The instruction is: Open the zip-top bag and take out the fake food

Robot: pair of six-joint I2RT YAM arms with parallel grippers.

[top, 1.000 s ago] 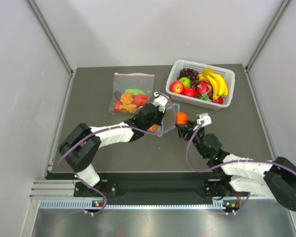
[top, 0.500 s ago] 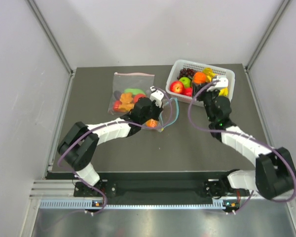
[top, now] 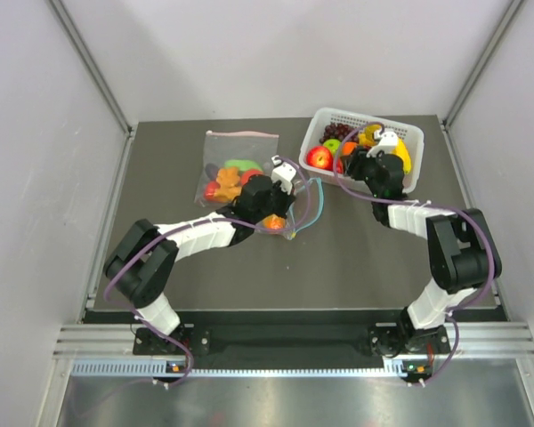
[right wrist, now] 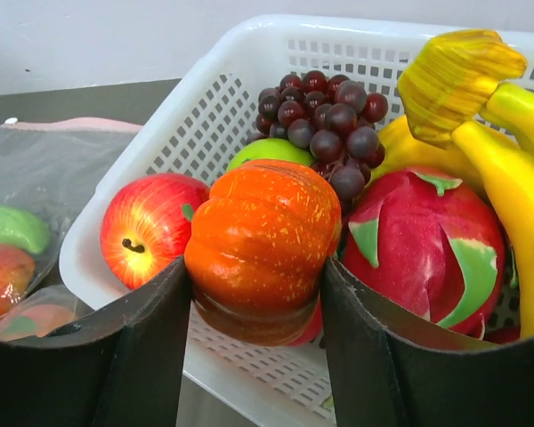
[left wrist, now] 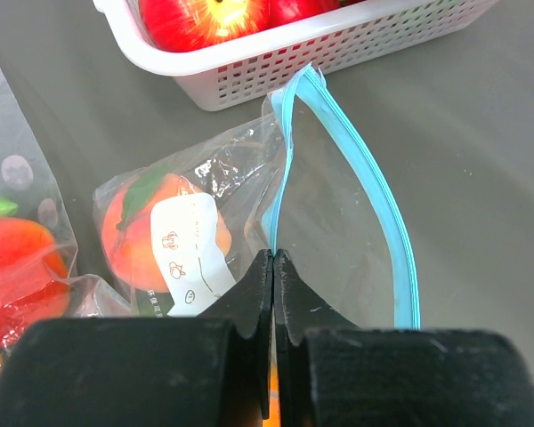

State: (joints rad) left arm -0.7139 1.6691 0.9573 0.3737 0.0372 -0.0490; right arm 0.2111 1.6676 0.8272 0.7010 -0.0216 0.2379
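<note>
From above, the left gripper (top: 283,206) is holding the zip-top bag (top: 307,210) mid-table, the white basket (top: 416,133) at two o'clock. Left wrist: jaws are pinching the bag's opened lip, an orange fruit (left wrist: 138,236) sitting inside, yet to come out. Right wrist: the right gripper (right wrist: 256,294) is clamping an orange pumpkin (right wrist: 258,227) over the basket.

On the zip-top bag (left wrist: 236,165) a white print panel (left wrist: 189,258), small pictogram symbols, lettering too small to read
</note>
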